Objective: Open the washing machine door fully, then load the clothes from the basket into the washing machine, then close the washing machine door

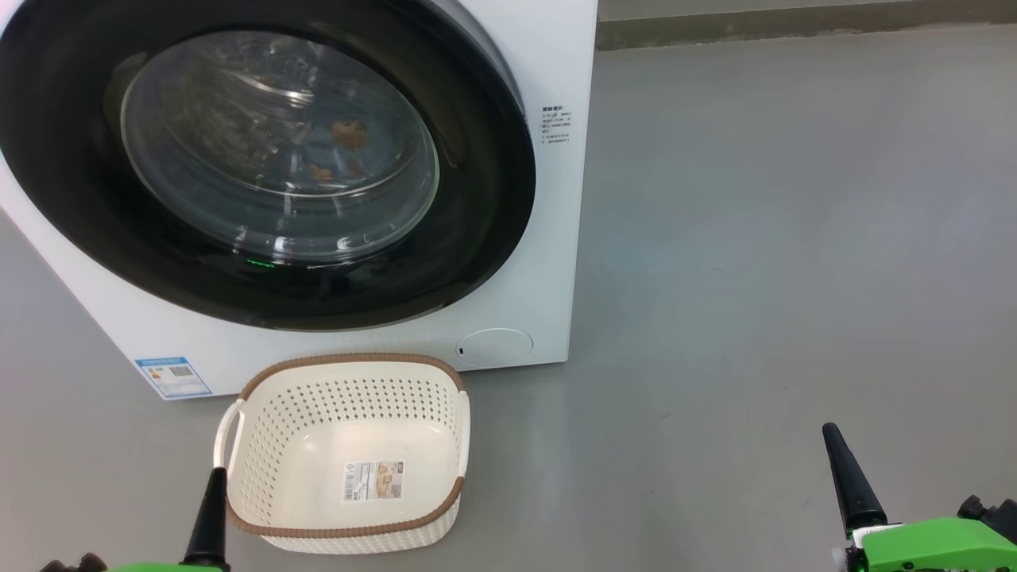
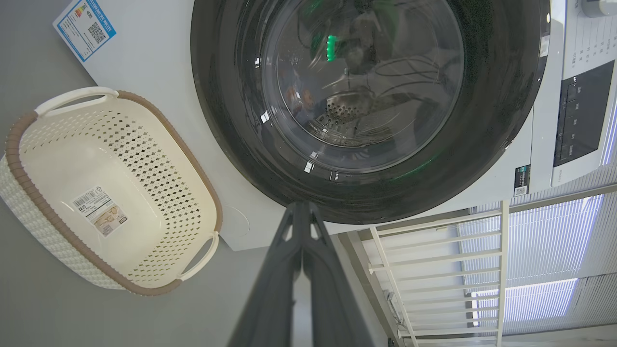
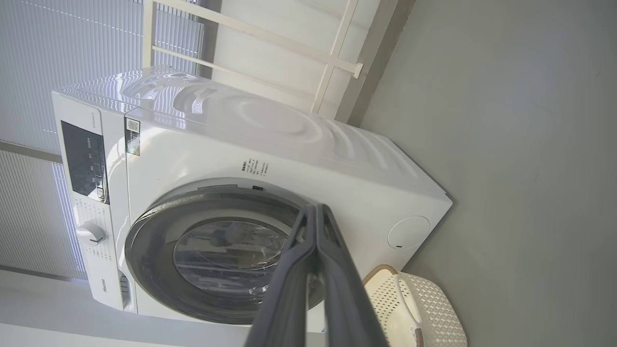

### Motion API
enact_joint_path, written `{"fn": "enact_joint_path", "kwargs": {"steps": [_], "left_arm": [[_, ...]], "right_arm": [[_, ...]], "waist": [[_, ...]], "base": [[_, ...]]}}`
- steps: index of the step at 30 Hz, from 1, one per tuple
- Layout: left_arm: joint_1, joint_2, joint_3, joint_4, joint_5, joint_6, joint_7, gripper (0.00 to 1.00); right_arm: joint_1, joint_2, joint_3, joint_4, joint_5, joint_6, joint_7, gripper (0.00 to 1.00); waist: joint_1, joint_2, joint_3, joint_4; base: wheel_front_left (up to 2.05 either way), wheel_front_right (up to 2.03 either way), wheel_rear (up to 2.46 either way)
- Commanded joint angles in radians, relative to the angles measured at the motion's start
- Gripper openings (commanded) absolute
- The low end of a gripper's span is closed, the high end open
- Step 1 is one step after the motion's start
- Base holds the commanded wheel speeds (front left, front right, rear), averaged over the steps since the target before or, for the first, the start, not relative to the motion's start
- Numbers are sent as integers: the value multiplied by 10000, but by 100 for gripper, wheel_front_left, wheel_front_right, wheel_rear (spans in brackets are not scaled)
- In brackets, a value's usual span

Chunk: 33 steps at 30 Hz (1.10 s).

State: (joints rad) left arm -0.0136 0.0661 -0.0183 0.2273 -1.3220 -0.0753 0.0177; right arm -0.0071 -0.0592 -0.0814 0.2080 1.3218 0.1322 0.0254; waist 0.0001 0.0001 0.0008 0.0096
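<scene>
The white washing machine (image 1: 548, 238) stands at the upper left with its round black-rimmed door (image 1: 477, 199) flat against the front. Through the glass I make out blue clothes (image 1: 349, 151) with orange print inside the drum. The cream basket (image 1: 349, 381) with its brown rim sits on the floor in front of the machine, with only a paper label on its bottom. My left gripper (image 1: 213, 492) is shut, its tip at the basket's left edge. My right gripper (image 1: 834, 445) is shut, low at the right over bare floor. The basket (image 2: 144, 159) and door (image 2: 487, 125) show in the left wrist view, the door (image 3: 159, 231) again in the right wrist view.
Grey floor (image 1: 794, 238) spreads to the right of the machine. A wall base (image 1: 794, 24) runs along the top. A white railing (image 2: 434, 260) and window blinds stand beside the machine. The control panel (image 3: 84, 164) and knob are on the machine's front.
</scene>
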Motion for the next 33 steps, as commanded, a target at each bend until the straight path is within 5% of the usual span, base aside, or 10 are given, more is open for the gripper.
{"fn": "enact_joint_path", "kwargs": {"steps": [1,33], "left_arm": [[-544,132,369,-142,-331,-164,96,0],[-927,-13,1123,172,-3030,-554,796,0]], "right_arm": [[-498,-116,115,-177,324,-10,67,0],[-981,-120,-35,351,3108,-15,646,0]], "waist": [[0,-1,1,-5],[0,-1,23,-96]], "base": [[0,0,0],[0,0,0]]}}
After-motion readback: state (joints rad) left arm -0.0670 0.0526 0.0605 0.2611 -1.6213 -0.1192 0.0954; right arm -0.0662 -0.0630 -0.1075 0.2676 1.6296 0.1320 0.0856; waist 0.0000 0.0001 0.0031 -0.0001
